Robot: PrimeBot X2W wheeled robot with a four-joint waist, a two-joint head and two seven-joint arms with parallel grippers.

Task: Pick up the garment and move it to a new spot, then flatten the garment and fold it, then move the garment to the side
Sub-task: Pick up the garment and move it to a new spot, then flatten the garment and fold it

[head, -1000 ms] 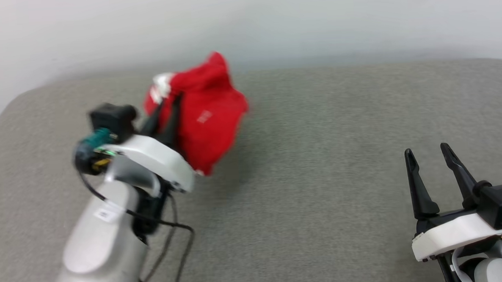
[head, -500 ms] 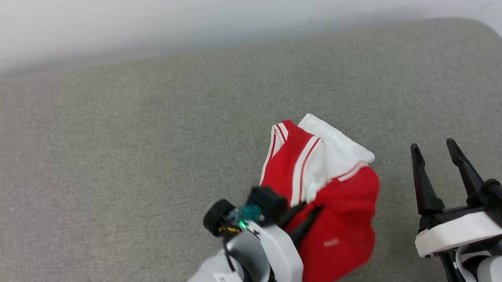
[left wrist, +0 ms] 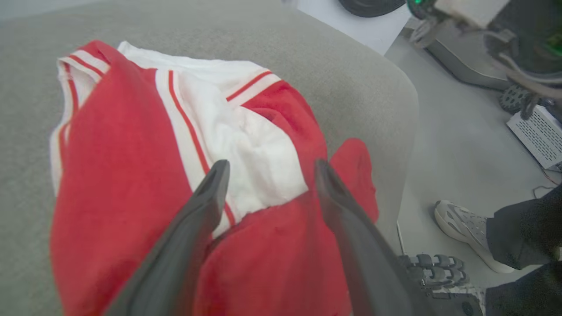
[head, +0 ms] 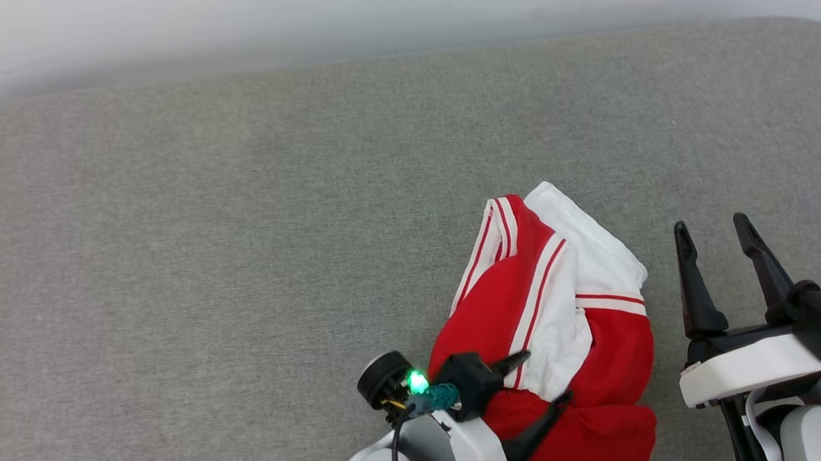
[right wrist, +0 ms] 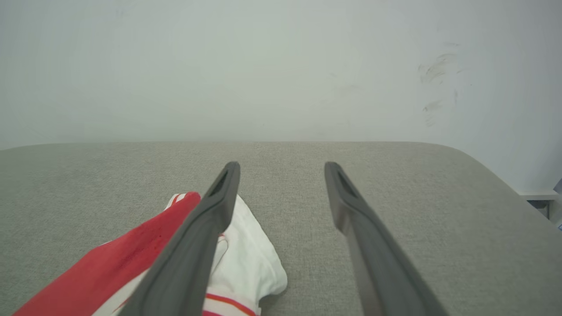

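The garment (head: 613,350), red with white red-striped sleeve ends, lies crumpled on the grey padded surface (head: 244,231) near its front right. My left gripper (head: 543,377) hovers just over its near part, open, the two dark fingers spread across the fabric and holding nothing. In the left wrist view the garment (left wrist: 118,175) lies under the parted left gripper (left wrist: 271,169). My right gripper (head: 712,228) stands open just right of the cloth, apart from it. In the right wrist view the right gripper (right wrist: 281,166) is open, with the garment (right wrist: 131,259) behind its left finger.
A pale wall (head: 401,9) runs behind the grey surface. The surface's rounded right edge (left wrist: 406,101) drops to the floor, where a person's shoe (left wrist: 461,228) and dark trouser leg (left wrist: 522,232) stand beside some equipment (left wrist: 535,136).
My left gripper, shut on the garment before, has opened and let it go. The garment now rests on the surface. The head camera swung, shifting the whole picture. The right gripper stays open.
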